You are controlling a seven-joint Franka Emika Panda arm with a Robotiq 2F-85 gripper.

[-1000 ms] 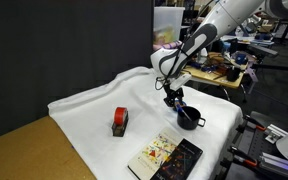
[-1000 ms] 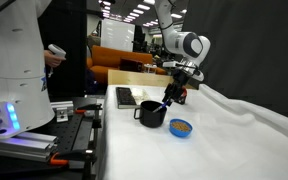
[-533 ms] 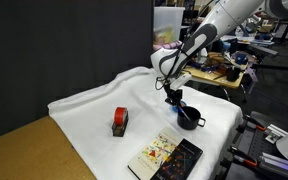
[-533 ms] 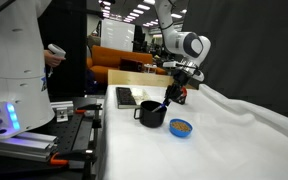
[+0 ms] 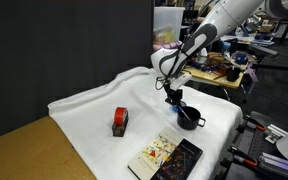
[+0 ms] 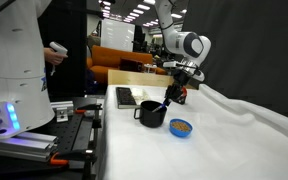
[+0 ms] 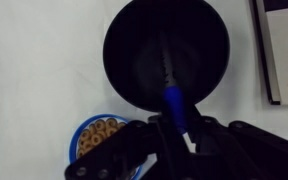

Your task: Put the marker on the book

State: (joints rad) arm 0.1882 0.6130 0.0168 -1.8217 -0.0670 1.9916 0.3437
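Mug stood near the table's edge, the gripper right above it, and the marker seemed to reach down into the mug. A small dish sat just beside the mug. The book lay flat at the nearby corner; the tape dispenser sat well apart, mid-table.

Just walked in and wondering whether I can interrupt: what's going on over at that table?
The robot arm's hand is closed on a blue marker that stands inside the black mug on the white cloth. The marker is not yet lifted out. The book it is meant for lies flat nearby, nothing on it. A red-and-black tape dispenser and a small blue dish sit apart.
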